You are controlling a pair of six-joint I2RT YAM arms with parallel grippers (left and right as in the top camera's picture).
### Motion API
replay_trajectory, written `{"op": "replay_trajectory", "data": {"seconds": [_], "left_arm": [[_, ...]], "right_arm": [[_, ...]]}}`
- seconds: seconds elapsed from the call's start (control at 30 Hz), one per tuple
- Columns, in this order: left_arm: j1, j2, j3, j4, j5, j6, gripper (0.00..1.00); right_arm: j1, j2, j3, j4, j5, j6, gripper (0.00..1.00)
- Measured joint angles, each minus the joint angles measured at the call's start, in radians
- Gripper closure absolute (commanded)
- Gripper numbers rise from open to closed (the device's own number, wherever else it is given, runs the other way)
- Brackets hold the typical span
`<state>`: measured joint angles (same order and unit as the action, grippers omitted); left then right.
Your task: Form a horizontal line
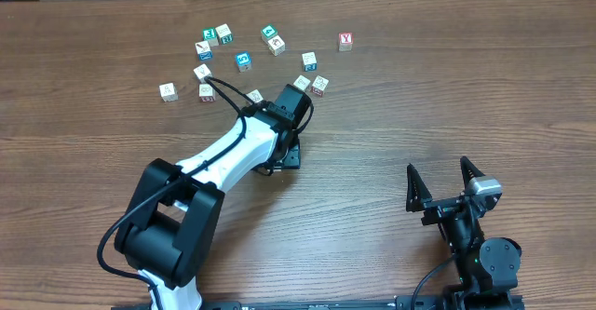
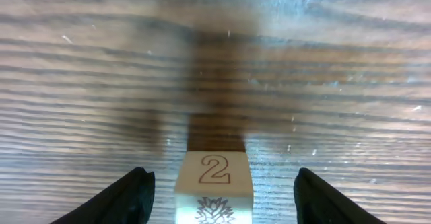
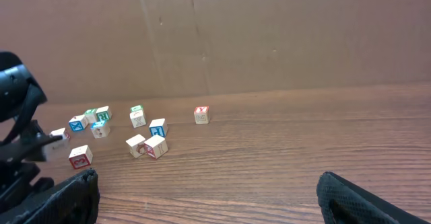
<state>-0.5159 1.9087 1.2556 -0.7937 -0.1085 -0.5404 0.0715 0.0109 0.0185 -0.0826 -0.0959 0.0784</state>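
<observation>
Small letter cubes lie scattered on the wooden table; no horizontal line of touching cubes shows. A cube with a red Y (image 1: 345,40) stands alone at the back right, also seen in the right wrist view (image 3: 201,114). My left gripper (image 1: 296,101) hangs low over the table in front of the cluster. In the left wrist view, a white cube with a "2" on top (image 2: 215,170) stands on the wood between the gripper's (image 2: 219,183) open fingers (image 2: 131,197), with a gap on each side. My right gripper (image 1: 438,168) rests open and empty near the front right.
Loose cubes with teal (image 1: 210,36), blue (image 1: 244,60) and red (image 1: 206,92) faces spread across the back left. Two cubes (image 1: 319,85) sit just right of the left gripper. A brown cardboard wall (image 3: 269,35) backs the table.
</observation>
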Motion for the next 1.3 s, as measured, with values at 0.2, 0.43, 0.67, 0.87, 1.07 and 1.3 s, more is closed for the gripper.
{"op": "replay_trajectory", "data": {"seconds": [0.2, 0.43, 0.67, 0.87, 1.07, 1.3], "left_arm": [[0.081, 0.007, 0.273, -0.084, 0.000, 0.044, 0.39], [0.159, 0.006, 0.400, 0.021, -0.024, 0.066, 0.34], [0.163, 0.070, 0.400, 0.072, -0.048, 0.205, 0.28], [0.165, 0.211, 0.400, 0.075, -0.053, 0.364, 0.25], [0.179, 0.274, 0.400, 0.081, -0.066, 0.449, 0.27], [0.206, 0.276, 0.400, 0.084, -0.050, 0.473, 0.48]], "right_arm": [[0.000, 0.000, 0.000, 0.000, 0.000, 0.000, 0.00], [0.000, 0.000, 0.000, 0.000, 0.000, 0.000, 0.00], [0.000, 0.000, 0.000, 0.001, 0.000, 0.000, 0.00], [0.000, 0.000, 0.000, 0.001, 0.000, 0.000, 0.00], [0.000, 0.000, 0.000, 0.001, 0.000, 0.000, 0.00], [0.000, 0.000, 0.000, 0.000, 0.000, 0.000, 0.00]]}}
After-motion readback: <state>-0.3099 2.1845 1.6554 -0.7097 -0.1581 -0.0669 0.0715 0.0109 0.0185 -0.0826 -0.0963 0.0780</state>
